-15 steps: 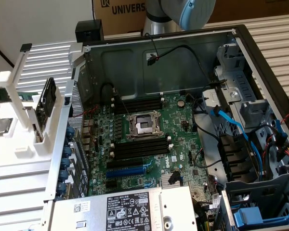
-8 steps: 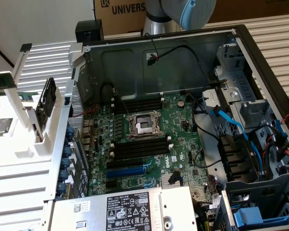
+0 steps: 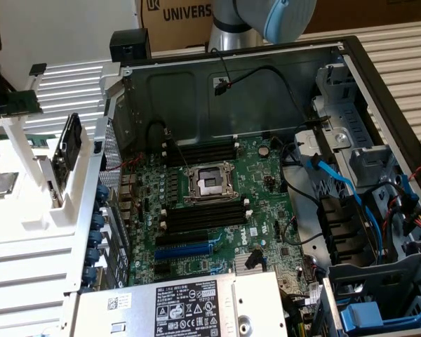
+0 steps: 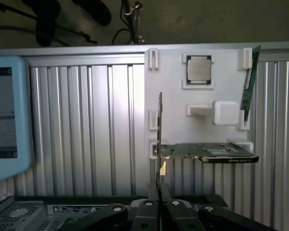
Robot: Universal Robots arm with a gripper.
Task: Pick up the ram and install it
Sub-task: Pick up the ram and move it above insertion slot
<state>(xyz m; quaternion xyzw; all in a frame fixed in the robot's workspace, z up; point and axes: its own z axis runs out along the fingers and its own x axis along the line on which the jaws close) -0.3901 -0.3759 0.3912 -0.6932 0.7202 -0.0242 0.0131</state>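
Exterior view gives you the whole layout: the open black computer case (image 3: 351, 53) lies on the ribbed metal worktop (image 3: 400, 56), with its green motherboard (image 3: 224, 210) facing up. You can see the long black memory slots (image 3: 200, 151) on the far side of the silver processor socket (image 3: 209, 184), more of them on its near side, and a blue expansion slot (image 3: 186, 249) nearer still. The grey-and-blue arm (image 3: 274, 17) hangs over the far wall of the case.

The long, thin, dark green ram stick (image 3: 14, 105) is not in the case. It is held in the gripper above the white plastic parts rack (image 3: 28, 210) at the exterior view's left. A square silver processor chip (image 3: 0, 184) and a black expansion card (image 3: 70, 140) stand in the same rack.

Wrist view adds what you need about the black gripper (image 4: 159, 192): its two fingers are closed on the ram stick, seen edge-on. It looks straight at the rack (image 4: 173, 96), close to it. There another ram (image 4: 247, 82) stick stands on edge between white clips at the rack's side, untouched. The processor chip (image 4: 199, 70) lies flat in its frame, and the card (image 4: 207, 153) lies between the gripper and the chip. You can also see a white square block (image 4: 225, 112) just beside that other ram stick.
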